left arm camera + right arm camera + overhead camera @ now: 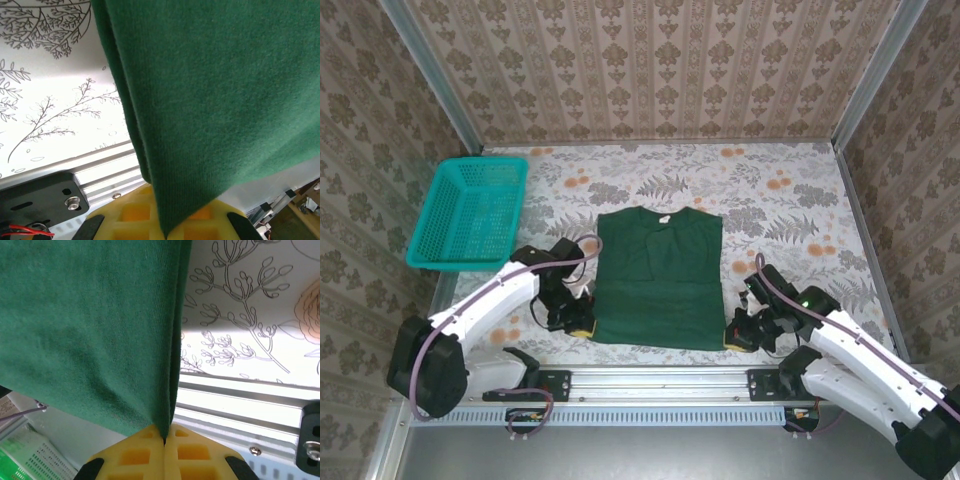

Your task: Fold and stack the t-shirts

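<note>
A dark green t-shirt (658, 275) lies in the middle of the table with its near hem held up, neck toward the far side, sleeves folded in. At its near left corner my left gripper (582, 322) is shut on the hem; up close, the cloth (215, 100) runs down between the yellow fingers (132, 215). My right gripper (737, 335) is shut on the near right corner. There the green cloth (95, 335) is pinched where the two yellow fingers (142, 455) meet.
A teal mesh basket (470, 212) stands at the far left of the table. The metal rail (660, 385) along the near edge lies just behind both grippers. Floral tablecloth (790, 200) stretches beyond the shirt, and patterned walls close in three sides.
</note>
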You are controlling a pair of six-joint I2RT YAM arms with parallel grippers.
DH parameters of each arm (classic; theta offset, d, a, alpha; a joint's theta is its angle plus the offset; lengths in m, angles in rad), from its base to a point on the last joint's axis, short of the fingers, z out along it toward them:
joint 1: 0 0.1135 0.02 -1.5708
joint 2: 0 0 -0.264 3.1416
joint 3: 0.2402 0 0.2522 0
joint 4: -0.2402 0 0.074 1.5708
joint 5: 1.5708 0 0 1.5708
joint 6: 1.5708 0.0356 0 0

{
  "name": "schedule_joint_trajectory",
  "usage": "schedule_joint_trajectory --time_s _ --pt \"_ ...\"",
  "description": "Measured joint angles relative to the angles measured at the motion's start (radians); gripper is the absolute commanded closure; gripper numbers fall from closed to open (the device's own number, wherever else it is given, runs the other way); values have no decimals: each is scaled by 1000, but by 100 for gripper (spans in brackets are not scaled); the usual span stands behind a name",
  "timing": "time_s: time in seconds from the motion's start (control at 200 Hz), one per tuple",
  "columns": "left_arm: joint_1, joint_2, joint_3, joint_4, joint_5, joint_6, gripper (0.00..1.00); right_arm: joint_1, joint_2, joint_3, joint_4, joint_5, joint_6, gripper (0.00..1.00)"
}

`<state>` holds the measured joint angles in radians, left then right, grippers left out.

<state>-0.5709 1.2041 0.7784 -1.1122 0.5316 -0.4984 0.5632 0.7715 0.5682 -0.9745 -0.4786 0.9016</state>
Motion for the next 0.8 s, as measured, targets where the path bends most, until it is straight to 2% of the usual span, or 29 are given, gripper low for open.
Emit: schedule_joint_trajectory --time_s 0.135,0.29,0.445,0.62,0.8 --pt "11 1 43 -29 10 1 100 1 31 79 -23 12 -4 100" --pt "66 70 201 -44 39 6 100 -32 174 224 -9 32 -35 100" --pt "116 185 375 4 56 2 100 -137 333 341 42 53 -74 100" --pt "168 324 456 148 97 -78 100 -291 462 403 101 48 -87 100" --pt "193 504 600 218 111 -127 100 -373 639 527 132 42 -88 100"
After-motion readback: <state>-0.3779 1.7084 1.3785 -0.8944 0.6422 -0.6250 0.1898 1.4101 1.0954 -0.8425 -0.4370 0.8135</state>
